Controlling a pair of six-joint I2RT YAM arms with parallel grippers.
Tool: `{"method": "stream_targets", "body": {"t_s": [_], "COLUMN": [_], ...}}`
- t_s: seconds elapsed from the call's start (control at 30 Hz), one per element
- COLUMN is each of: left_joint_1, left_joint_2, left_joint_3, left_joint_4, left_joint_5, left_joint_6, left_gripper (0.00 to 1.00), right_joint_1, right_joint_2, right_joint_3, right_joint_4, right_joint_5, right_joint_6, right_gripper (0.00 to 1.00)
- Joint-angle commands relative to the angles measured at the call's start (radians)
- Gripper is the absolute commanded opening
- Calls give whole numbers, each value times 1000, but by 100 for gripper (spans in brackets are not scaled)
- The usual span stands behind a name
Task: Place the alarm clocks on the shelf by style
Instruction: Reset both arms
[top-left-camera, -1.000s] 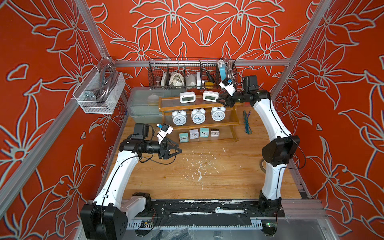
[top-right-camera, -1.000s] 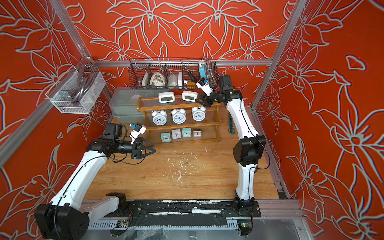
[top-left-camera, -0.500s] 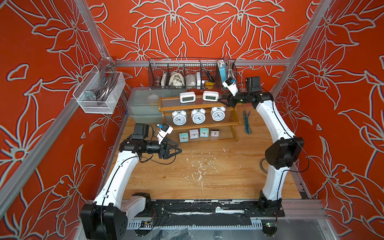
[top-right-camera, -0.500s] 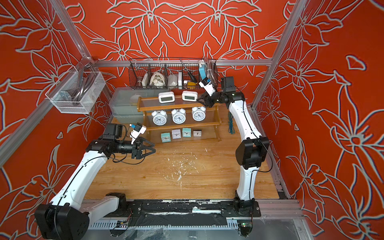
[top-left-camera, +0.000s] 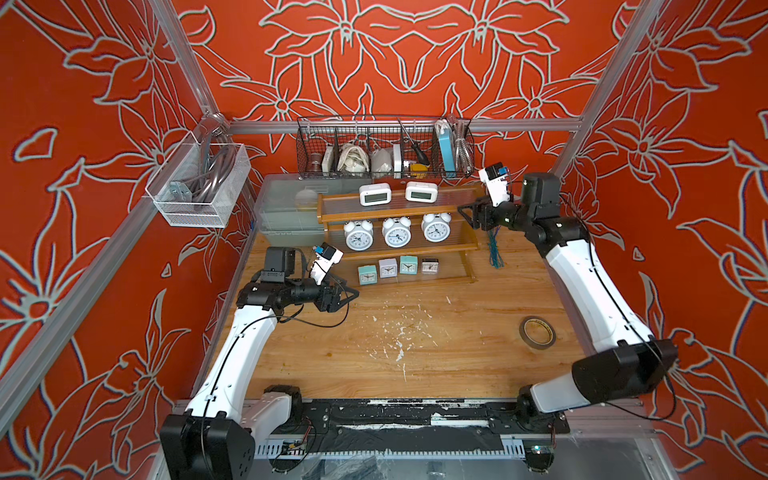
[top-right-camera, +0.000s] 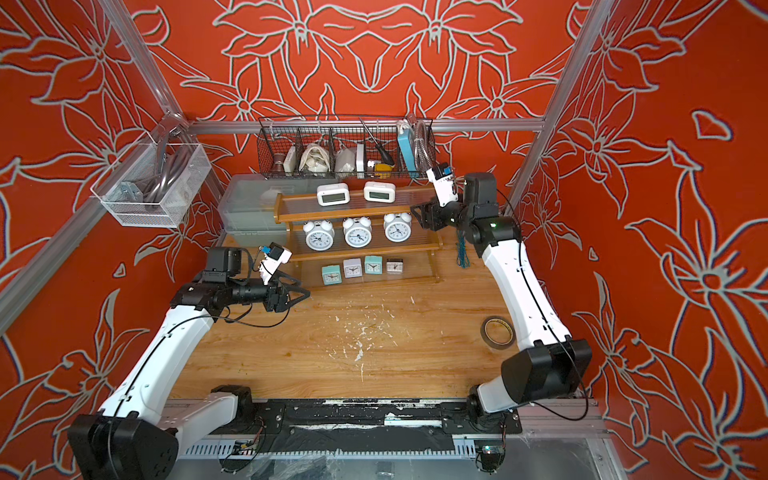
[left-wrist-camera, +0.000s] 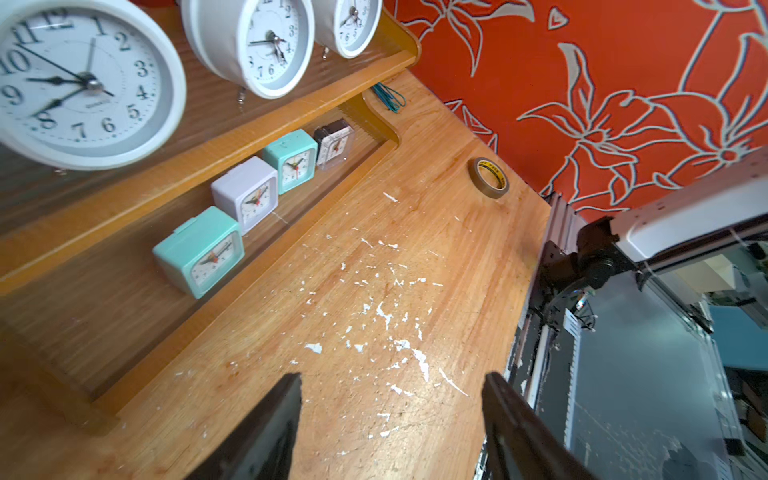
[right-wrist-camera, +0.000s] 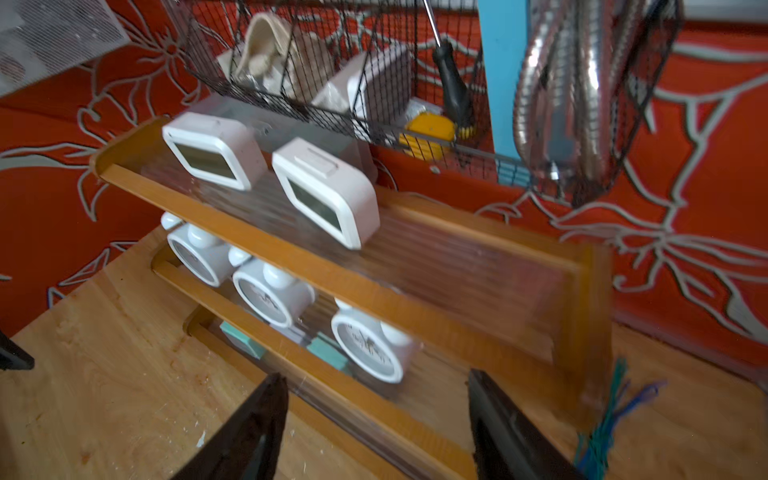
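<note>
Left gripper (top-left-camera: 348, 294): I see its two dark fingers (left-wrist-camera: 274, 419) spread wide with nothing between them. It hangs over bare tabletop, just in front of the shelf's end on the left arm's side, near the lowest tier.
Right gripper (top-left-camera: 464, 214): its fingers are also parted and empty. It is held beside the opposite end of the shelf, about level with the upper tiers and apart from every clock.
Shelf (top-left-camera: 453, 248): three stepped tiers in an orange-brown wooden frame with ribbed clear panels, standing at the back of the table (top-left-camera: 415, 365).
Top tier: I count two white digital clocks (top-left-camera: 375, 194) (top-left-camera: 421, 191) side by side, screens facing forward.
Middle tier: three round white twin-bell clocks (top-left-camera: 358, 235) (top-left-camera: 396, 232) (top-left-camera: 436, 227) stand upright in a row.
Bottom tier: four small square clocks sit in a row. From the left arm's side they are teal (top-left-camera: 367, 275), white (top-left-camera: 387, 268), teal (top-left-camera: 408, 264) and dark brown (top-left-camera: 429, 266).
Tape roll (top-left-camera: 523, 332): brown, lying flat on the table near the right arm, well apart from the shelf.
Wire basket (top-left-camera: 374, 129): black, hanging on the back wall above the shelf.
</note>
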Motion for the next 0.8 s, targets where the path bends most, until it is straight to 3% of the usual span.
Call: {"method": "stream_targets", "body": {"t_s": [0.0,0.27,0.43,0.47,0.77], "left_joint_1": [9,22,41,44,55], "left_joint_2": [-17,-17,-31,-35,-31], "left_joint_3": [-25,-86,-168,-198,-457], "left_joint_4": [45,174,320,365,778], "left_joint_5": [-86,-258,-365,-389,-545], "left_joint_6": [-31,-107,-147,-150,-177], "left_gripper": [72,80,89,98,99], "right_joint_1": [-3,-7,-18,-20,-32], "right_joint_2": [-91,-319,-334,-332,-264], "right_joint_3": [-129,-547,-713,-741,-941], "right_joint_4": [23,181,302,327,586], "right_joint_5": [208,493,612,627,677], "right_joint_6": [74,112,129,130,56], "right_gripper": [81,99,100,100,100]}}
